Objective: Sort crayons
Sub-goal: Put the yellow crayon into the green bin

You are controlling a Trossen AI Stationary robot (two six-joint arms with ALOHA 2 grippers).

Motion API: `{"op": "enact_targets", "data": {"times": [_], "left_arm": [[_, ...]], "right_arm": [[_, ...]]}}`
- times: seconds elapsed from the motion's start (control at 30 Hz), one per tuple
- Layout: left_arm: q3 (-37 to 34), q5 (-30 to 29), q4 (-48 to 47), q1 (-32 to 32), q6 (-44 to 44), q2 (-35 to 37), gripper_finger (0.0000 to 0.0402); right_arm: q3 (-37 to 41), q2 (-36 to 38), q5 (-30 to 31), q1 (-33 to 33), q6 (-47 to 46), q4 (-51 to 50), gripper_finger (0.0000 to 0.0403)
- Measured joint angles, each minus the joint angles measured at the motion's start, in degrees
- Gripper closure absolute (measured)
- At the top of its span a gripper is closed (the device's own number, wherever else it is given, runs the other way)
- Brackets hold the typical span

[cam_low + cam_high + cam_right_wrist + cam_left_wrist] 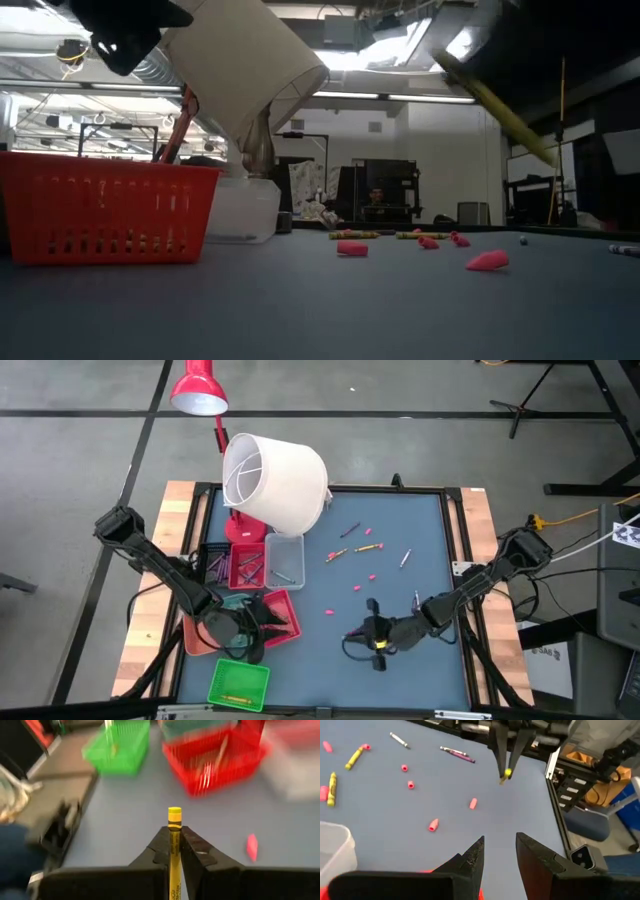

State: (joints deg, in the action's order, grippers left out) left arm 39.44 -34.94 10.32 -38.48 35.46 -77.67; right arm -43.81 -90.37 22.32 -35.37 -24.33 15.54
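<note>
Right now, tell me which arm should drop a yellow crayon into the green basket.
Right. The right gripper is already shut on a yellow crayon and faces the green basket across bare mat. The left gripper is open and empty over the red basket.

A yellow crayon (174,845) with a black band near its tip is pinched in the right gripper (173,838), raised above the near right of the tabletop (430,560). More crayons (366,547), yellow, purple and grey, lie scattered flat across the far middle. Others sit in the green tray (240,684) and the red tray (249,567).
</note>
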Motion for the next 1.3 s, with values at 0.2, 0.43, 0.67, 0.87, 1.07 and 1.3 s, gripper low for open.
{"op": "enact_targets", "data": {"times": [0.2, 0.43, 0.67, 0.87, 1.07, 1.3], "left_arm": [[0.0, 0.2, 2.6, 1.6, -6.9, 0.0, 0.0304], [0.0, 0.2, 9.2, 4.1, -16.4, 0.0, 0.0304], [0.0, 0.1, 14.8, 8.0, -26.4, 0.0, 0.0304], [0.0, 2.8, 17.9, 11.7, -29.8, 0.0, 0.0304], [0.0, 5.9, 20.4, 14.8, -30.1, 0.0, 0.0304], [0.0, 10.0, 23.9, 18.1, -30.1, 0.0, 0.0304]], "right_arm": [[0.0, 0.1, -1.5, 4.8, 9.9, 13.1, 0.0382], [0.0, 0.1, -4.5, 10.0, 13.0, 21.0, 0.0382], [0.0, 0.1, -5.0, 13.8, 14.6, 26.3, 0.0382], [0.0, 0.1, -5.0, 16.1, 16.1, 32.0, 0.0382], [0.0, 0.1, -5.5, 17.4, 19.9, 38.4, 0.0382], [-0.1, 0.2, -5.6, 17.9, 23.3, 42.0, 0.0382]]}}
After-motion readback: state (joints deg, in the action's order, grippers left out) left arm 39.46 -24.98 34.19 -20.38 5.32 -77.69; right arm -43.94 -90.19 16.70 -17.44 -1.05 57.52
